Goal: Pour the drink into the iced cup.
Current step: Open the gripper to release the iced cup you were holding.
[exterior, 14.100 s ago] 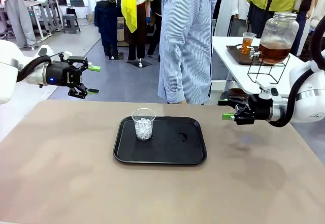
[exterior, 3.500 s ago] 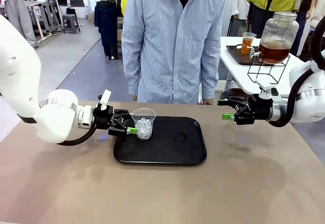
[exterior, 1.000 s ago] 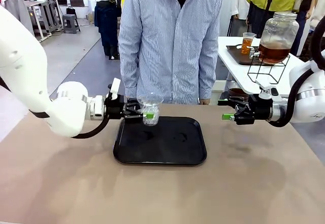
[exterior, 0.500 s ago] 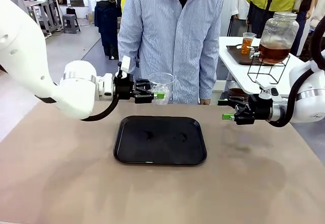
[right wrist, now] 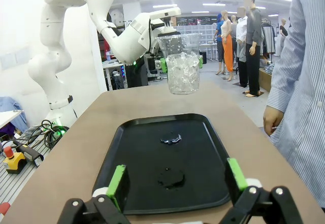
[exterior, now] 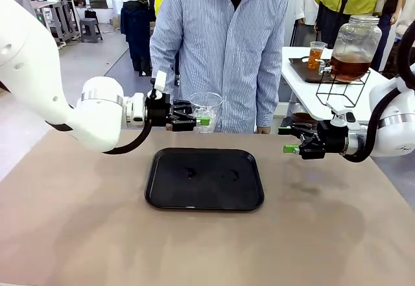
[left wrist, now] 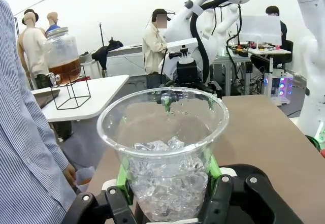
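While the left gripper (exterior: 202, 120) squeezes the clear iced cup (exterior: 206, 106) from both sides, the cup hangs in the air near the middle of the black tray's far edge. It is right in front of a person (exterior: 224, 46) in a striped shirt, and it is hard to make out against the stripes. From the left wrist, the gripper's black body hides the cup's bottom. The right gripper (exterior: 288, 139) hangs open and empty at the right. Wet spots (right wrist: 170, 175) lie on the tray. The brown drink (exterior: 349, 69) sits in a big glass jar (exterior: 355, 36) far off to the right.
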Robot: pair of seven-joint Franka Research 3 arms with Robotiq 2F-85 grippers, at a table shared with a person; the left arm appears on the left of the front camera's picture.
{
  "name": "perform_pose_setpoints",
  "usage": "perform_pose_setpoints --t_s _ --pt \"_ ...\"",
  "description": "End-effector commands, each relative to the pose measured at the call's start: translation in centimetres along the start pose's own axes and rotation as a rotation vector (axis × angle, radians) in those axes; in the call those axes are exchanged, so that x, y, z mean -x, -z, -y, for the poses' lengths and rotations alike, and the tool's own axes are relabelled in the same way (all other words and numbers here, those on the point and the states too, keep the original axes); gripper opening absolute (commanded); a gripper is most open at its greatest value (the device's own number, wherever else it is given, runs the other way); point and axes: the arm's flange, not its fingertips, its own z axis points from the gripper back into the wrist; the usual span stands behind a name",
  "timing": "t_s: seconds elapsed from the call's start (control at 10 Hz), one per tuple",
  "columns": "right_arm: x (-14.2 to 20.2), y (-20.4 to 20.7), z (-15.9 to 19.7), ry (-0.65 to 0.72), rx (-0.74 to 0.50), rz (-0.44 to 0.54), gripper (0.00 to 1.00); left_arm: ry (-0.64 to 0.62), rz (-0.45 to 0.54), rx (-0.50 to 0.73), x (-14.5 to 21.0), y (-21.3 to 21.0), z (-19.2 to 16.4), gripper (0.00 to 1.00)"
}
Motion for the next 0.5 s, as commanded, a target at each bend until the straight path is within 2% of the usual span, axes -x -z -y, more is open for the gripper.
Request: perform_pose_setpoints --t_s 0.0,0.4 --pt "-0.28 0.07 0.05 0.002 -0.001 -0.001 1.0 0.009 0.005 0.002 -0.34 0.08 0.12 0.67" --pt "-0.28 0.07 0.05 0.002 -0.001 -0.001 1.0 0.009 0.005 0.002 -0.34 0.08 0.12 0.67"
